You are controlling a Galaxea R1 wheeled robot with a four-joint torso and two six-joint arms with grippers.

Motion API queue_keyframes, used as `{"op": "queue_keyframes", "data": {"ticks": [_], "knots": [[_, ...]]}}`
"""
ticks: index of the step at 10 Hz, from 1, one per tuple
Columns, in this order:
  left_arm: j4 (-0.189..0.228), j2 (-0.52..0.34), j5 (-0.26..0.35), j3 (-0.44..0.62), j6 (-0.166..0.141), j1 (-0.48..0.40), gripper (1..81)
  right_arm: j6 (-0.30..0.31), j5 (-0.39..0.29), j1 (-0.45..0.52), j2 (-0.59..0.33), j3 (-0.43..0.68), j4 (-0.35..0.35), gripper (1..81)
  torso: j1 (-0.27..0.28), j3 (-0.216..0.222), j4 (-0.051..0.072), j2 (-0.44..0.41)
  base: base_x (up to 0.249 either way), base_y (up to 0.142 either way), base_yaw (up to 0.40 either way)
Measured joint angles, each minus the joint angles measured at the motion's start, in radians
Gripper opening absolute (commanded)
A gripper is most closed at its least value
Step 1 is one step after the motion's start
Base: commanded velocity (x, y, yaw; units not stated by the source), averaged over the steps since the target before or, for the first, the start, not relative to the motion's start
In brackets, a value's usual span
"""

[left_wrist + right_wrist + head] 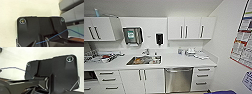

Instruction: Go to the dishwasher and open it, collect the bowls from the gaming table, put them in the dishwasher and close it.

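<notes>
Judging the grippers first, nothing can be settled: each wrist view gives the robot's own dark mounting plate against a pale wall or floor, and whether either set of fingers is spread or pressed together I cannot tell. Neither arm reaches into the head view, so they seem to be held back while the robot faces the kitchenette. The step in hand looks like the approach to the dishwasher (178, 79), whose brushed steel front sits shut under the white countertop (184, 61), just right of the sink (144, 60) and between the white cabinet doors (144, 80) and a stack of drawers (202, 78). Its bar handle (178, 70) runs across the top edge of the door. To do this well, I would square the base to that steel front rather than to the sink, stopping far enough back that the door has room to swing down, and then bring one arm in to the handle from above. The dishwasher lies ahead and low, slightly right of centre, well apart from both grippers. A poster (244, 42) hangs on the side wall to the right, so room on that flank looks tight. The task appears to be at its very start.
</notes>
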Motion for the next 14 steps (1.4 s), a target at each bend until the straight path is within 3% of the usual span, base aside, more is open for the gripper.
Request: {"op": "queue_keyframes", "data": {"ticks": [14], "knots": [[0.000,0.000,-0.007,0.000,0.000,-0.006,81.1,0.000,0.004,0.009,0.021,-0.033,0.001,81.1,0.001,0.000,0.000,0.001,0.096,0.000,0.000]]}}
